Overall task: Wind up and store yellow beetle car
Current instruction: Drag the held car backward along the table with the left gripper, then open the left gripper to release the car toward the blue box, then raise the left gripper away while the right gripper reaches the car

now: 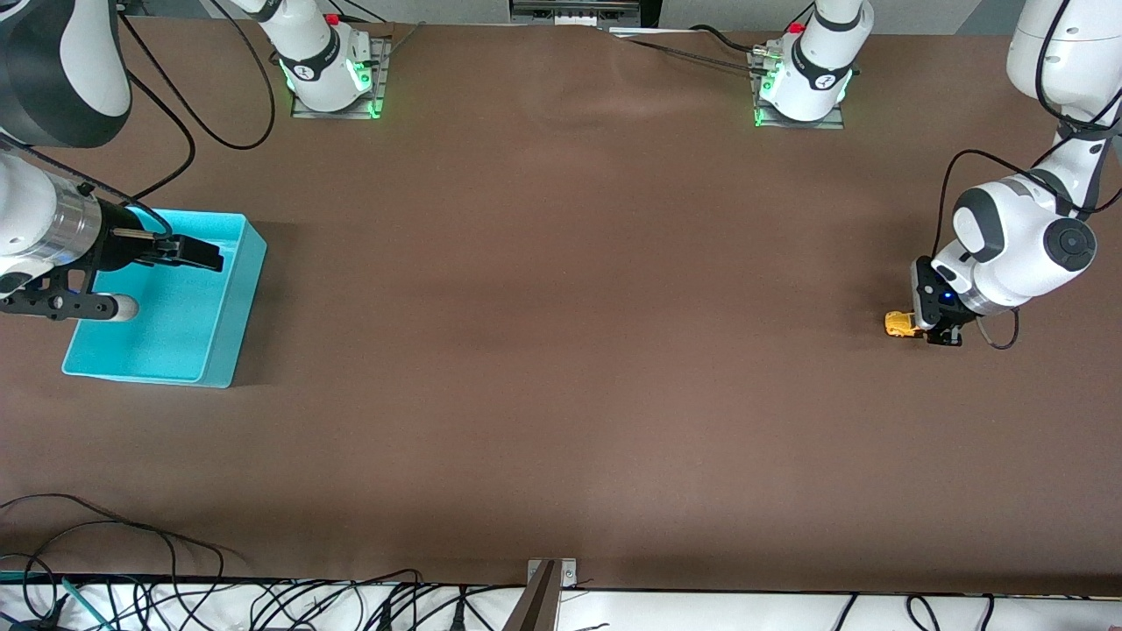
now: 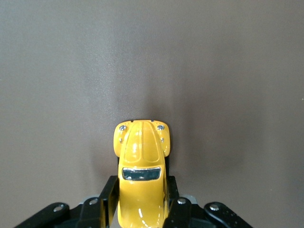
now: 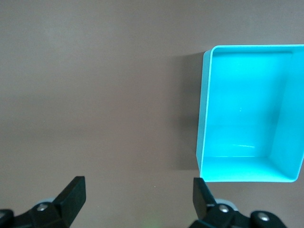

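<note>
The yellow beetle car (image 1: 896, 324) is a small rounded toy at the left arm's end of the table, down at the table surface. My left gripper (image 1: 916, 327) is shut on the car's rear half. In the left wrist view the car (image 2: 141, 156) sticks out from between the black fingers (image 2: 108, 194), with its bonnet and dark windscreen showing. My right gripper (image 1: 200, 254) is open and empty, up in the air by the teal bin (image 1: 237, 307). In the right wrist view its gripper (image 3: 137, 189) frames bare table, with the bin (image 3: 203, 118) off to one side.
The teal bin is open-topped and empty, at the right arm's end of the table. The brown table (image 1: 561, 333) runs bare between bin and car. Cables (image 1: 131, 561) lie along the table edge nearest the front camera. The arm bases (image 1: 329, 70) stand at the farthest edge.
</note>
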Tool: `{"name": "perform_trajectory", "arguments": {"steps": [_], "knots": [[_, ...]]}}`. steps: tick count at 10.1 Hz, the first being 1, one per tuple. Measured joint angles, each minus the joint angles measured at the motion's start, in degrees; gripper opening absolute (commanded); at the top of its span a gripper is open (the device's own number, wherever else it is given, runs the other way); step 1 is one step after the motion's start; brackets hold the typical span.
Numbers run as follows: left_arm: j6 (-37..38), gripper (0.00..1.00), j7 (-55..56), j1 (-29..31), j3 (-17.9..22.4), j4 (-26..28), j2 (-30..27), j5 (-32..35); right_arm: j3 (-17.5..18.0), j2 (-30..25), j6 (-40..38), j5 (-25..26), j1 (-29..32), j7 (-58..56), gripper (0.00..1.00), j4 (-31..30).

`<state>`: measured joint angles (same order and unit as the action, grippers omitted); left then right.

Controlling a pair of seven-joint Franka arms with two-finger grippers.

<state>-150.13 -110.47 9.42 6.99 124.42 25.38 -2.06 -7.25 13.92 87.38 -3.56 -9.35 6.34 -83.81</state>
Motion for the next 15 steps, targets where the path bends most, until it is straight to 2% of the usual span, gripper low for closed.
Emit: {"name": "perform_trajectory", "arguments": {"steps": [1,5,10,12,15], "knots": [[0.12,0.99,-0.01,0.0,0.03,-0.11,0.04,0.0,0.0,0.0,0.05,0.0,0.0,0.0,1.0,-0.03],[-0.1,1.0,-0.13,0.06,0.16,-2.7,4.55,0.0,0.0,0.0,0.24,0.0,0.0,0.0,1.0,-0.25],[1.07,1.0,-0.13,0.07,0.25,-5.82,3.68,-0.01,0.02,0.0,0.33,0.0,0.0,0.0,1.0,-0.28],[1.14,1.0,-0.13,0.03,0.2,-5.97,-1.08,-0.02,0.04,0.0,0.36,0.0,-0.01,0.0,1.0,-0.3],[2.75,1.0,-0.19,-2.13,-0.37,-4.91,-11.06,-0.02,0.1,0.01,0.38,0.0,-0.03,0.0,1.0,-0.33]]}}
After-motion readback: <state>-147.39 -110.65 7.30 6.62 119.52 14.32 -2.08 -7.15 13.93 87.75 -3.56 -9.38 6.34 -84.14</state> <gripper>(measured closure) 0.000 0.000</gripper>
